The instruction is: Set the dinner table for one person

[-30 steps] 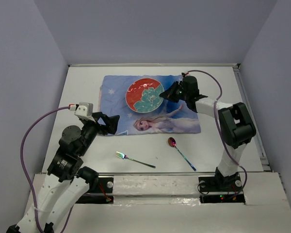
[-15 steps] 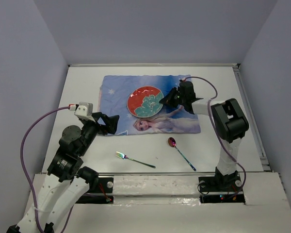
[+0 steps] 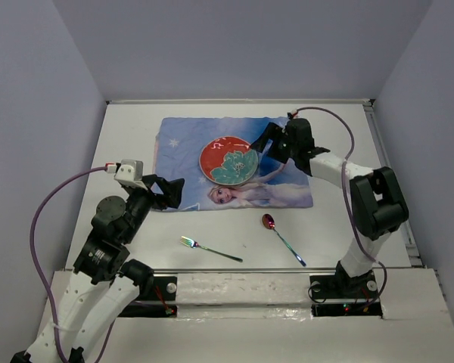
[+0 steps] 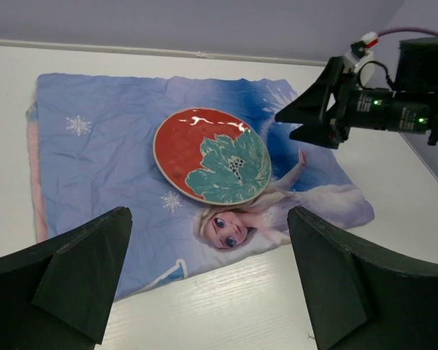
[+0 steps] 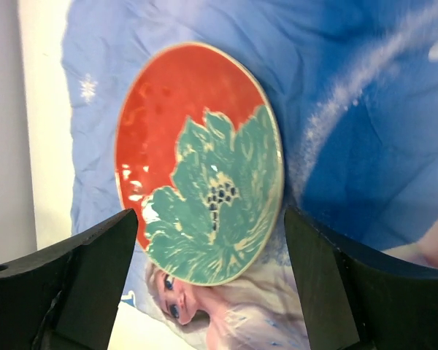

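Both apart: right pincer (image 3: 262,147) just off plate (image 3: 228,161) rim, left pincer (image 3: 174,193) at placemat's (image 3: 181,140) near corner.

One plate (image 3: 228,161), one placemat (image 3: 181,136), one fork (image 3: 210,249), one spoon (image 3: 282,238), one dinner table (image 3: 129,128), two robot arms (image 3: 115,223) (image 3: 367,200).

1. Pretty clearly a robotics lab test cell, not anyone's dining room.
2. Plain grey walls (image 3: 234,45) box in the dinner table (image 3: 136,144) on its left, far and right sides.
3. A left arm (image 3: 110,227) and a right arm (image 3: 371,204) are bolted to a mounting strip (image 3: 234,287) along the table's near edge, and each trails a purple cable (image 3: 41,219).
4. The homey bits sit mid-table: a cartoon-princess placemat (image 3: 181,136) with a red-and-teal plate (image 3: 228,161) on it. A fork (image 3: 210,249) and spoon (image 3: 281,234) lie closer to the near edge.
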You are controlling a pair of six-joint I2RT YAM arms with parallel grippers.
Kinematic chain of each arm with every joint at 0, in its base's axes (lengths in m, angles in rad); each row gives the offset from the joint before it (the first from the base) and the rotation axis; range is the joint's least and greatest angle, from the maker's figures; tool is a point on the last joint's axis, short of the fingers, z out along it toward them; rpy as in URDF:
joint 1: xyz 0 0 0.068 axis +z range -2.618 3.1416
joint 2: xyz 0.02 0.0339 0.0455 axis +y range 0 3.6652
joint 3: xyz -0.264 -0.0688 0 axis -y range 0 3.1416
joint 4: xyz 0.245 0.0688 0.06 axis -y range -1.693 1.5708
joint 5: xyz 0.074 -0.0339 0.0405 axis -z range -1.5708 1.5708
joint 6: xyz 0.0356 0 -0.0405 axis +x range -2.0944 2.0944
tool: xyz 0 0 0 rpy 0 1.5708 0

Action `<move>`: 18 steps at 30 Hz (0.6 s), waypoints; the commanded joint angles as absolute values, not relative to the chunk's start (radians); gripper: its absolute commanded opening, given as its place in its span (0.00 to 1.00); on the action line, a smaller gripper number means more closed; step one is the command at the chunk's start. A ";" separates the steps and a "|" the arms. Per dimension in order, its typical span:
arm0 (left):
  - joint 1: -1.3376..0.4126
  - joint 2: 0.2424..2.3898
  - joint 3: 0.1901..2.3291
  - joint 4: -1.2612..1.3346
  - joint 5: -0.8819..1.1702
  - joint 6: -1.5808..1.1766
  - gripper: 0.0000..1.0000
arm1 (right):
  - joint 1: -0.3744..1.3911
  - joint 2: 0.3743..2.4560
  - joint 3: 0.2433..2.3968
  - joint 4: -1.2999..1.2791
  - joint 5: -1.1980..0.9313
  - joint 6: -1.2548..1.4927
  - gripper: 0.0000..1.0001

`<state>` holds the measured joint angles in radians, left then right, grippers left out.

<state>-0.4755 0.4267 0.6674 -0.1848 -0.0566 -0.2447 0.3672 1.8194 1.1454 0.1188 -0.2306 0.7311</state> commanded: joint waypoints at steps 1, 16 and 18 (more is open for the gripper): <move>-0.465 0.402 0.687 -0.149 -0.113 -0.256 0.99 | 0.400 1.669 1.164 0.089 -0.186 0.588 0.87; -0.463 0.373 0.922 -0.167 -0.302 -0.311 0.99 | 0.923 2.012 1.644 0.064 -0.401 0.413 0.85; -0.463 0.365 0.951 -0.147 -0.319 -0.313 0.99 | 0.991 2.109 1.756 0.063 -0.365 0.437 0.85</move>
<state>-0.4690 0.3878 0.8883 -0.2100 -0.2684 -0.2996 0.9024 2.0029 1.5986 0.0761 -0.3855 0.4324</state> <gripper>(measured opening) 0.989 0.849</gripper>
